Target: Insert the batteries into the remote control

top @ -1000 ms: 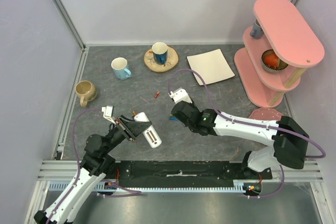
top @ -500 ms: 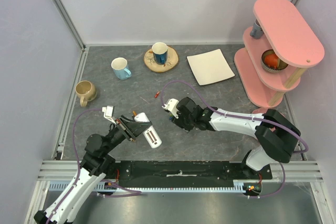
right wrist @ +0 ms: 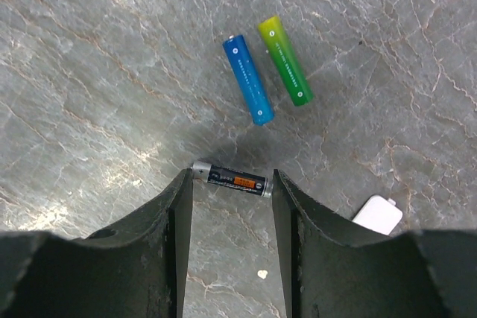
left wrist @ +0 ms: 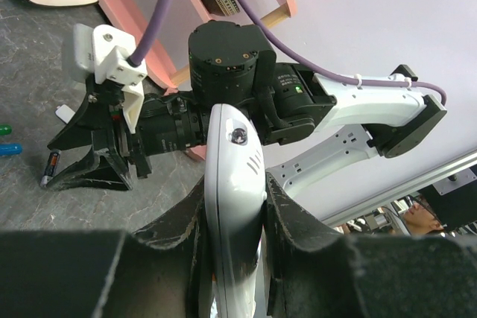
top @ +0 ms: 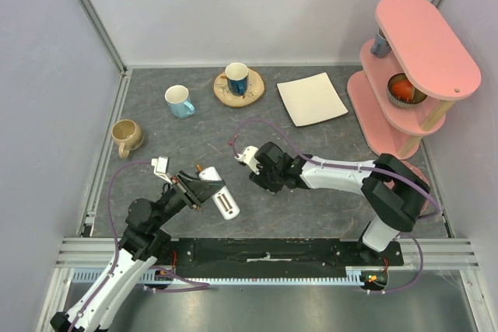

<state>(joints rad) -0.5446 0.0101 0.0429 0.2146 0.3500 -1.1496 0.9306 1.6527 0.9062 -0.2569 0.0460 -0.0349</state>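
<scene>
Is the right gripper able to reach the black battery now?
Yes. The right gripper is closed on the black battery, holding it by its ends between its fingers; nothing covers it, and the blue battery lies apart.

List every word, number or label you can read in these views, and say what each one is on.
No text can be read.
Blue cylindrical battery: side print too small to read.
Green-yellow cylindrical battery: side print too small to read.
Black battery with orange label: lettering blurred.
White plastic remote control: no text visible.
</scene>
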